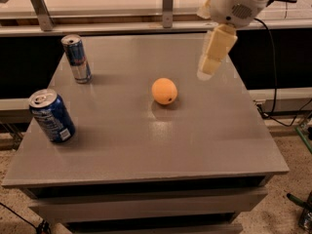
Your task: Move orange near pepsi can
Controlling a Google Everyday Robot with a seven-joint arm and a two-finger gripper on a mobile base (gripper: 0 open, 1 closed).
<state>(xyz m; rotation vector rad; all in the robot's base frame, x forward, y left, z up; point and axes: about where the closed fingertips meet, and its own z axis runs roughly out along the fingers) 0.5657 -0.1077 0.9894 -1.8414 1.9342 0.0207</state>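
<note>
The orange [164, 91] sits near the middle of the grey table [146, 140], its dark stem dot facing the front. The pepsi can [51, 115], wide and dark blue with a silver top, stands upright at the table's front left. My gripper [208, 67] hangs from the white arm at the upper right, above the table, to the right of the orange and a little behind it, not touching it. It holds nothing.
A slimmer blue-and-silver can [77, 58] stands upright at the back left of the table. A rail with metal posts [168, 5] runs behind the table. Black cables [278, 106] hang at the right, over a speckled floor.
</note>
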